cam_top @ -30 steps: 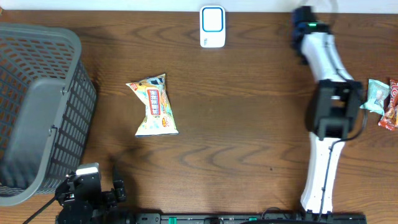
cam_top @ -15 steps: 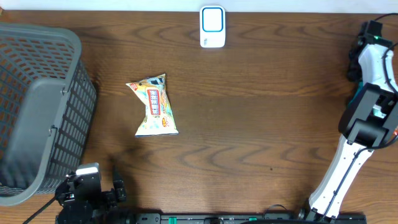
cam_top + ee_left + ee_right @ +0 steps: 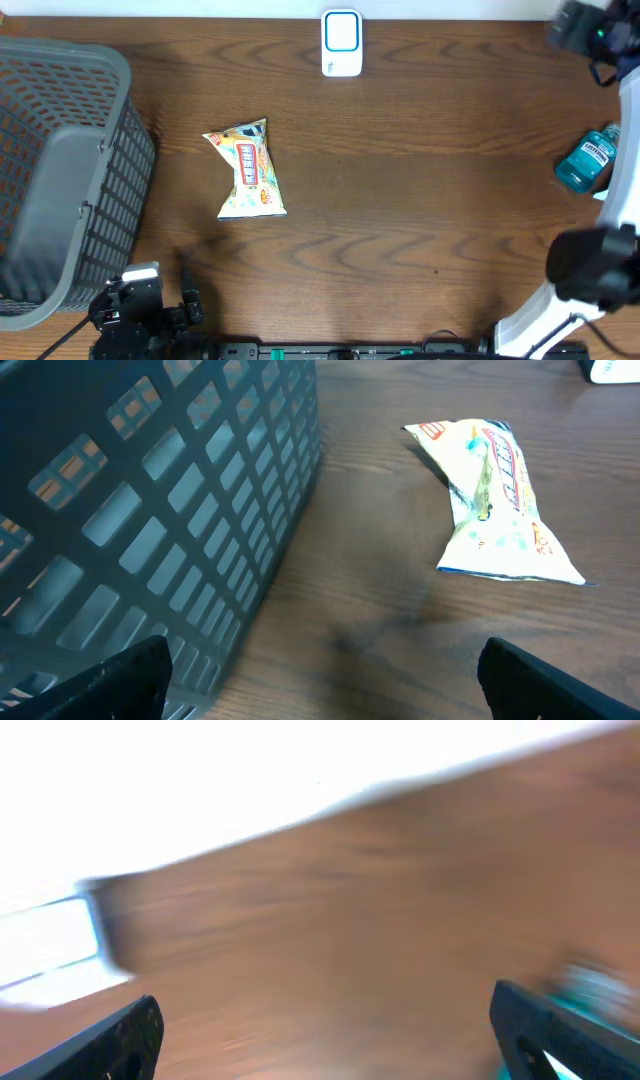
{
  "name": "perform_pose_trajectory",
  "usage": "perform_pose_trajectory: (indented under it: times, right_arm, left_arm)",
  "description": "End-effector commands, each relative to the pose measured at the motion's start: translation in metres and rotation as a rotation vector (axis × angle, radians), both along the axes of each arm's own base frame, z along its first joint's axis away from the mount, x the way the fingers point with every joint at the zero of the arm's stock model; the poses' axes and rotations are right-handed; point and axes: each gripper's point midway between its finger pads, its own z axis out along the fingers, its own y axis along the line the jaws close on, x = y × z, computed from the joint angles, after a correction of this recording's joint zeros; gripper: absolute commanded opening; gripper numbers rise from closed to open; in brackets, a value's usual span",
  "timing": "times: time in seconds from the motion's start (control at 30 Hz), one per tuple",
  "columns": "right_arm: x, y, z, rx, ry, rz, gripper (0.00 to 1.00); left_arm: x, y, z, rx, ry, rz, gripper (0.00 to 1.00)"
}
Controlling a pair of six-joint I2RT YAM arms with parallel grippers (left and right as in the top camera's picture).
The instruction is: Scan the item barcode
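Observation:
A yellow-and-white snack bag (image 3: 246,170) lies flat on the wooden table, left of centre; the left wrist view shows the same bag (image 3: 497,495) ahead and to the right. A white scanner with a blue window (image 3: 341,42) stands at the back edge. My left gripper (image 3: 325,685) is open and empty, held up at the front left next to the basket. My right gripper (image 3: 325,1030) is open with nothing between its fingers, in a blurred view of the table. A teal bottle (image 3: 588,160) lies at the right edge.
A large grey mesh basket (image 3: 60,170) fills the left side, its wall (image 3: 150,510) close to my left gripper. The right arm (image 3: 595,270) rises along the right edge, its dark upper part (image 3: 580,25) at the back right corner.
The right arm has swung from right of centre out to the right edge. Its gripper has opened. A teal bottle now shows where small packets showed before. The left arm and snack bag have not moved.

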Motion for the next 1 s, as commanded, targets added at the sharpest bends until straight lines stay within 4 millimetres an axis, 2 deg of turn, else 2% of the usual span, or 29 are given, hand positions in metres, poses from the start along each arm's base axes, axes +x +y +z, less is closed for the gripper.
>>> perform_pose_trajectory:
  times: [0.0,0.07,0.13,0.23,0.3,0.47,0.57,0.63,0.73,0.9,0.97]
  right_arm:
    - [-0.017,0.152,0.025,0.401,-0.016,0.429,0.99]
    - [-0.027,0.195,0.019,0.456,0.049,0.48,0.99]
    - [-0.039,0.247,0.005,0.455,0.109,0.575,0.99]
    - [-0.056,0.317,-0.023,0.41,0.186,0.69,0.99]
    - [-0.071,0.362,-0.05,0.359,0.248,0.757,0.99]
    - [-0.101,0.443,-0.123,0.194,0.359,0.853,0.99]
    - [-0.118,0.483,-0.161,0.117,0.383,0.905,0.99]
    - [-0.127,0.504,-0.181,0.056,0.378,0.915,0.99]
    - [-0.133,0.522,-0.2,-0.083,0.325,0.863,0.99]
    - [-0.142,0.529,-0.219,-0.349,0.225,0.767,0.98]
    - [-0.145,0.524,-0.23,-0.448,0.21,0.719,0.87]
  left_arm:
    - [-0.001,0.003,0.002,0.018,-0.002,0.008,0.98]
    - [-0.001,0.003,0.002,0.018,-0.002,0.008,0.98]
    - [-0.001,0.003,0.002,0.018,-0.002,0.008,0.98]
    - [-0.001,0.003,0.002,0.018,-0.002,0.008,0.98]
    - [-0.001,0.003,0.002,0.018,-0.002,0.008,0.98]
    - [-0.001,0.003,0.002,0.018,-0.002,0.008,0.98]
    - [-0.001,0.003,0.002,0.018,-0.002,0.008,0.98]
    - [-0.001,0.003,0.002,0.018,-0.002,0.008,0.98]
    - [-0.001,0.003,0.002,0.018,-0.002,0.008,0.98]
    - [-0.001,0.003,0.002,0.018,-0.002,0.008,0.98]
    - [-0.001,0.003,0.002,0.018,-0.002,0.008,0.98]
